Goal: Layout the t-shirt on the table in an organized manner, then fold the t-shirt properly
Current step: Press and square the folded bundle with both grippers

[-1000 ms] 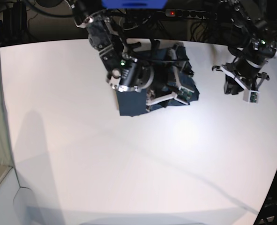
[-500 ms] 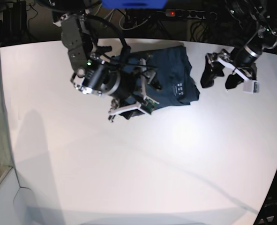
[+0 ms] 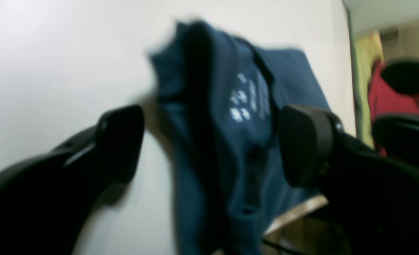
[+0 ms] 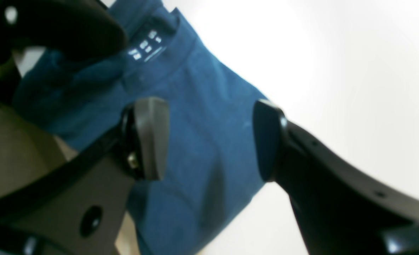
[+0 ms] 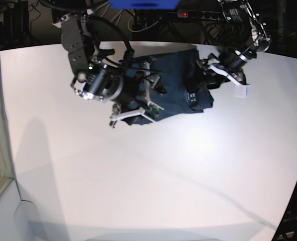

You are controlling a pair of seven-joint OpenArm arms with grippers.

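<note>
The dark navy t-shirt [image 5: 176,75] lies in a folded bundle at the back of the white table [image 5: 138,175]. Its white neck label [image 3: 248,99] faces up. My left gripper [image 5: 201,83] hangs over the bundle's right edge. Its jaws are open, and in the left wrist view [image 3: 209,141] they stand on either side of a raised fold without touching it. My right gripper [image 5: 147,90] is over the shirt's left part. The right wrist view [image 4: 209,138] shows it open too, with flat blue cloth [image 4: 209,117] below the gap between its fingers [image 4: 149,138].
A power strip [image 5: 203,14] with a red light and cables lie behind the table's back edge. A blue object [image 5: 143,4] sits at the top centre. Something red [image 3: 390,95] stands beyond the table in the left wrist view. White tabletop spreads in front of the shirt.
My left arm has swung in from the right to the shirt's right edge, and its jaws have opened. My right arm has drawn back leftward, uncovering most of the shirt.
</note>
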